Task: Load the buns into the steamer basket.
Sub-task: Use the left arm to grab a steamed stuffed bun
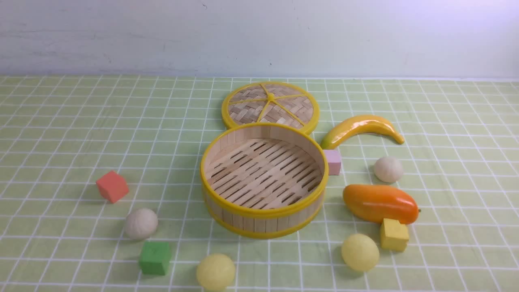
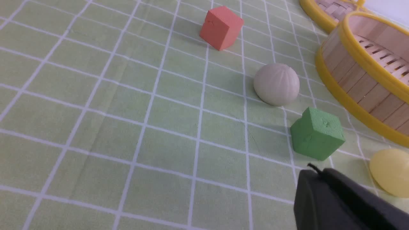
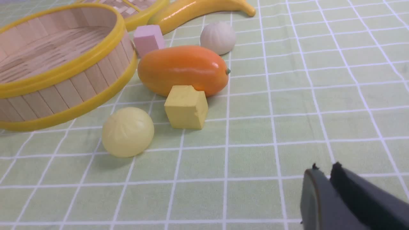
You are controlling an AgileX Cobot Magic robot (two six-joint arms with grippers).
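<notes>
Left gripper (image 2: 316,171) closed — four buns (image 1: 140,223) lie around steamer basket (image 1: 263,225).

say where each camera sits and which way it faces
Front view: between the robot's arms, facing forward at the steamer basket and lid; no arm shows.
Left wrist view: on the left wrist, angled down at an off-white bun and green cube; the shut left gripper pokes in.
Right wrist view: on the right wrist, angled down at the mango and yellow cube; the right gripper shows, shut.
Shared: both wrist views catch the steamer basket's wall.
</notes>
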